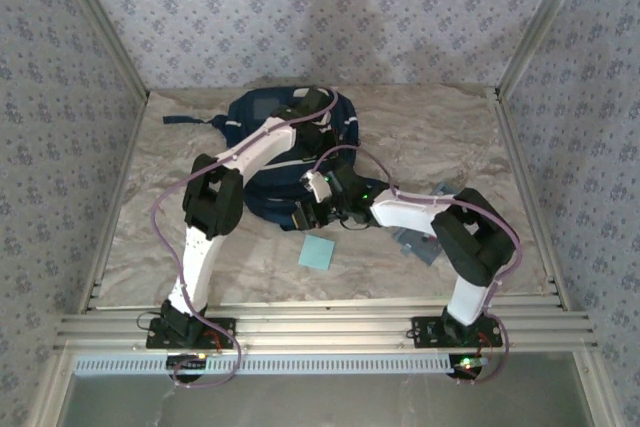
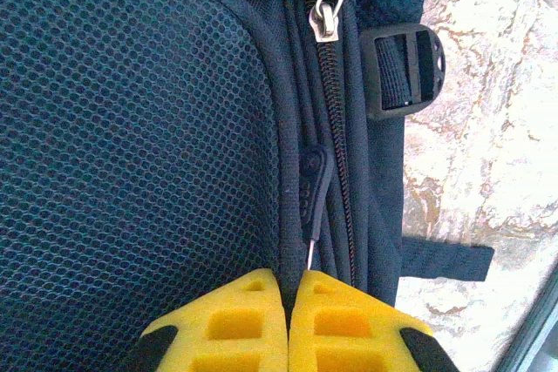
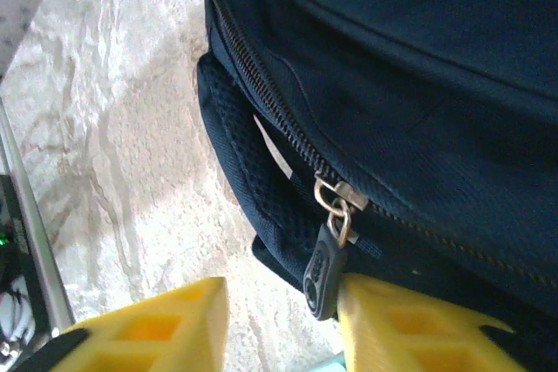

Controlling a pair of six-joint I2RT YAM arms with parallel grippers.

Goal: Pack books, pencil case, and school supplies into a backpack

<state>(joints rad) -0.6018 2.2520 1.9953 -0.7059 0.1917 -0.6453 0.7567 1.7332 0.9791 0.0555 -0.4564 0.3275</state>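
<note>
We are at the opening of the backpack (image 1: 245, 127), which lies far-centre on the counter (image 1: 480, 147). Our left hand (image 2: 285, 289) is pressed together on the cord pull (image 2: 312, 185). The right hand (image 3: 281, 294) stands apart with the rubber tab (image 3: 321, 272) between its fingers. We judge it must clamp this tab next. Both arms reach far and bend over the bag.

Ahead of the left gripper (image 2: 288, 289), a pull tab (image 2: 311, 187) lies on the backpack (image 2: 131, 172), and its cord (image 2: 310, 246) runs back between the jaws. A buckle (image 2: 403, 70) sits farther ahead, to their right. Between the jaws of the right gripper (image 3: 281, 295) hangs a zipper pull (image 3: 321, 272), nearer the right one. The table (image 3: 113, 128) lies to their left.
</note>
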